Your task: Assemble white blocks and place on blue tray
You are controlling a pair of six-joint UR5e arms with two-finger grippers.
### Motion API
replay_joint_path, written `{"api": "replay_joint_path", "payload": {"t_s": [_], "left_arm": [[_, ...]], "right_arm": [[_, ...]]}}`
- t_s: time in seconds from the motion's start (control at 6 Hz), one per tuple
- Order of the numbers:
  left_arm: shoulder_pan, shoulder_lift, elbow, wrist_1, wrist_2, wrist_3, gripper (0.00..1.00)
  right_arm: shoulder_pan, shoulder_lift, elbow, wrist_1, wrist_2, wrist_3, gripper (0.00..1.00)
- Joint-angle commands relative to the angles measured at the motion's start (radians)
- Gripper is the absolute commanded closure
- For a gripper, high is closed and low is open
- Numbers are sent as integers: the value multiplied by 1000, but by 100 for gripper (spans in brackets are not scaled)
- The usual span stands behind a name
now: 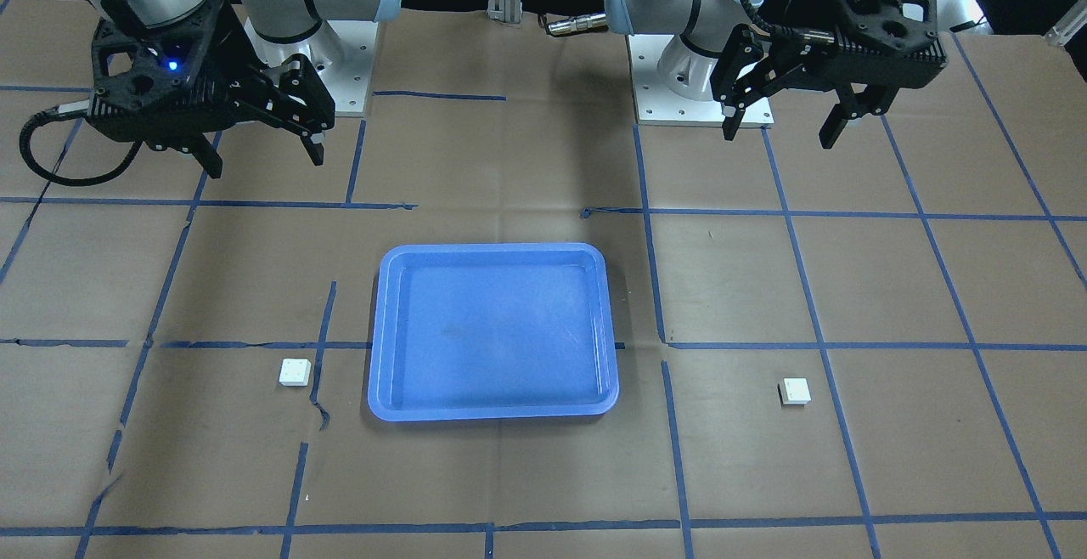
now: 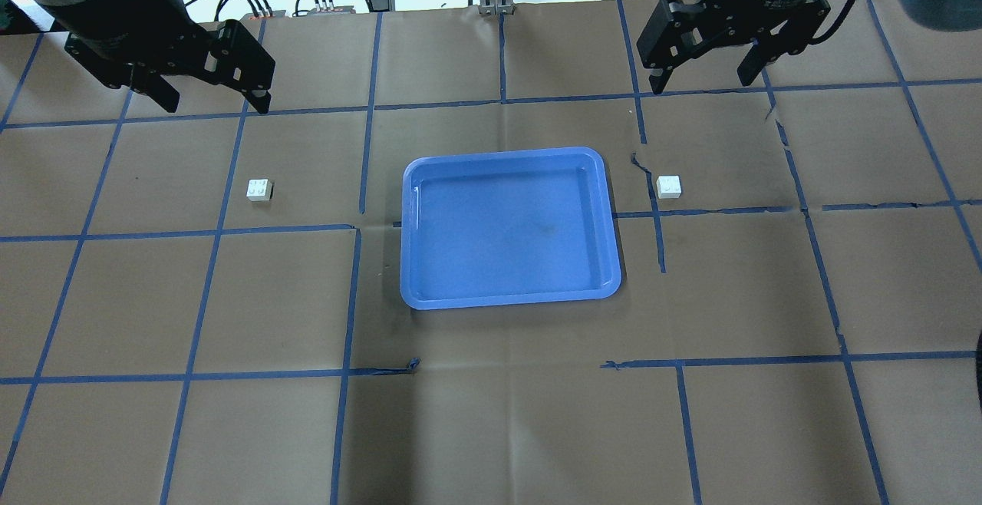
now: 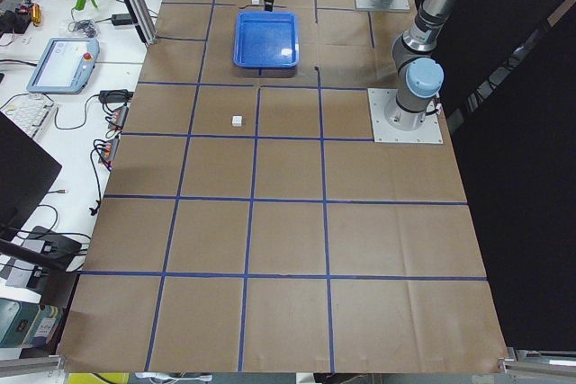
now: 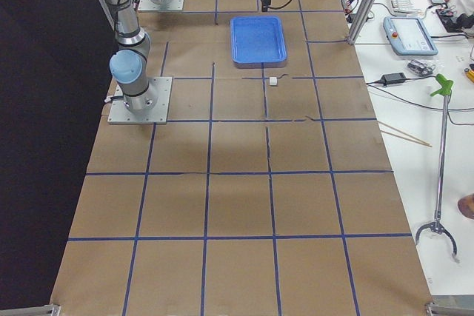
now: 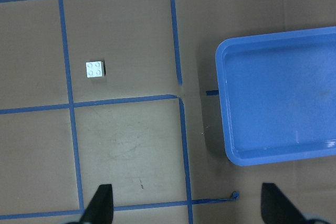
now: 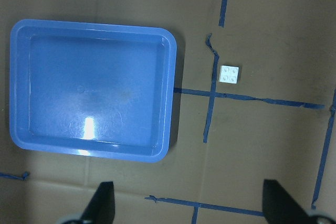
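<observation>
The blue tray [image 2: 506,229] lies empty in the middle of the table, also in the front view [image 1: 492,330]. One white block [image 2: 259,190] lies to its left, below my left gripper [image 2: 217,102], which hangs open and empty above the table. The other white block [image 2: 669,186] lies to the tray's right, near my open, empty right gripper [image 2: 702,83]. The left wrist view shows the left block [image 5: 95,69] and the tray [image 5: 283,98]. The right wrist view shows the right block [image 6: 230,74] and the tray [image 6: 94,87]. Both blocks sit studs up.
Brown paper [image 2: 637,160] with a blue tape grid covers the table, torn in places near the tray. The arm bases [image 1: 705,83] stand at the robot's edge. Beyond the far edge lie cables and a teach pendant [image 3: 63,65].
</observation>
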Motion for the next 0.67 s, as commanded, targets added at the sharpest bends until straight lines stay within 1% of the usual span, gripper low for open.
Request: {"api": "replay_joint_path", "payload": {"t_s": [0.0,0.17,0.33,0.5], "left_arm": [[2,0,0,2,-1,0,1],[2,0,0,2,0,0,1],[2,0,0,2,-1,0,1],[2,2,0,2,0,0,1]], "right_arm": [[-3,-4,1,35,-3,2,0],[-12,-7,1,79,-5,41,0],[-18,-9,1,83,-5,96,0],[-23,-10,1,83,-44,107,0]]}}
